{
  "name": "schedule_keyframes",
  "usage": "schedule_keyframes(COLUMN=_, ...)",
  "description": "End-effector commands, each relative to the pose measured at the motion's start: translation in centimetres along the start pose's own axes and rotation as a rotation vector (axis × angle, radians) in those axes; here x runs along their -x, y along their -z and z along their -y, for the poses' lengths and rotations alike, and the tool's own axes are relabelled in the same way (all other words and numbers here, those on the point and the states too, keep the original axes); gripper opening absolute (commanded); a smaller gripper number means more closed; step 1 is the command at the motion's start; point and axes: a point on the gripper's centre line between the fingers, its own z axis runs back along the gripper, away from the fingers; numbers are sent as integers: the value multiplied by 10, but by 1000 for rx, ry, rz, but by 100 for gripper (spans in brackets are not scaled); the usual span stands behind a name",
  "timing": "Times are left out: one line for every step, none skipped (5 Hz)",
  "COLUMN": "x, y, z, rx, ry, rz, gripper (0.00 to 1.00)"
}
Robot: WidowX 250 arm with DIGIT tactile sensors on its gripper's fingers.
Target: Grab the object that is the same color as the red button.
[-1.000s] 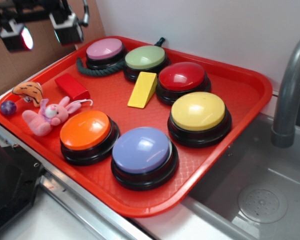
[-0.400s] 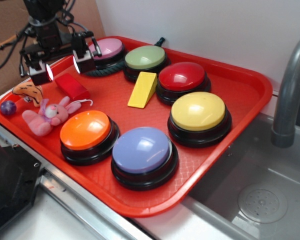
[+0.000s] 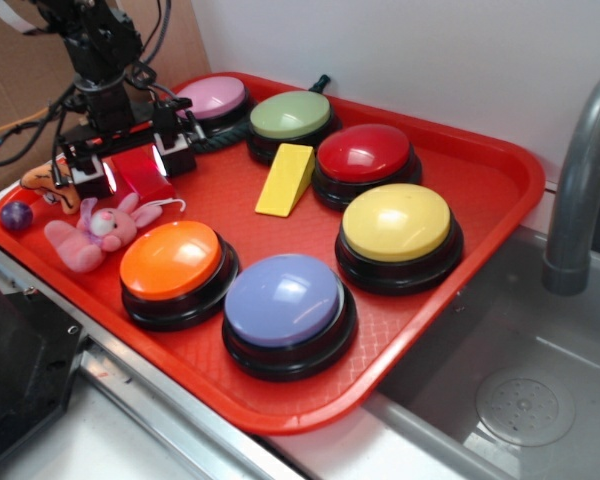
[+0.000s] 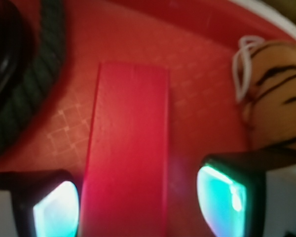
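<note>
Taking the red tray (image 3: pixel 500 175) as the landmark, a purple ball (image 3: pixel 16 215) sits at its far left corner, with a striped orange toy (image 3: pixel 42 178) just behind it and a pink plush bunny (image 3: pixel 92 233) lying a little inward along the front left edge. Above the tray's left side the gripper (image 3: pixel 132 165) hangs low with its jaws spread wide, one finger (image 3: pixel 90 176) on either side of the red block (image 3: pixel 143 176), which lies flat on the tray floor between them; in the wrist view the block (image 4: pixel 126 153) runs lengthwise through the gap with tray showing on both sides, so the pads are not pressing it. A dark green rope (image 3: pixel 212 142) curls just behind. Along the tray's back edge stand pink and green buttons, toward its front orange and purple-blue ones, and toward its middle a yellow wedge (image 3: pixel 286 179). The red button (image 3: pixel 365 160) sits beside the wedge toward the tray's back right, with a yellow button (image 3: pixel 398 233) in front of it.
</note>
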Motion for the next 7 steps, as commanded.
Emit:
schedule_keyframes(x=-6, y=3, z=-4, rx=77, ry=36, rz=-46, gripper=0)
schedule_keyframes(x=-8, y=-9, z=-1, rx=75, ry=139, rz=-80, gripper=0)
schedule_keyframes(x=-3, y=-50, z=9, rx=74, ry=344, rz=-39, gripper=0)
schedule_keyframes(x=19, y=-93, z=22, rx=140, ry=586, rz=-19, gripper=0)
schedule_keyframes(x=59, y=-131, z=30, rx=192, ry=830, rz=6, gripper=0)
schedule_keyframes(x=97, y=-150, z=37, rx=254, ry=1071, rz=-47, gripper=0)
schedule_keyframes(x=123, y=-157, z=37, rx=299, ry=1236, rz=-84, gripper=0)
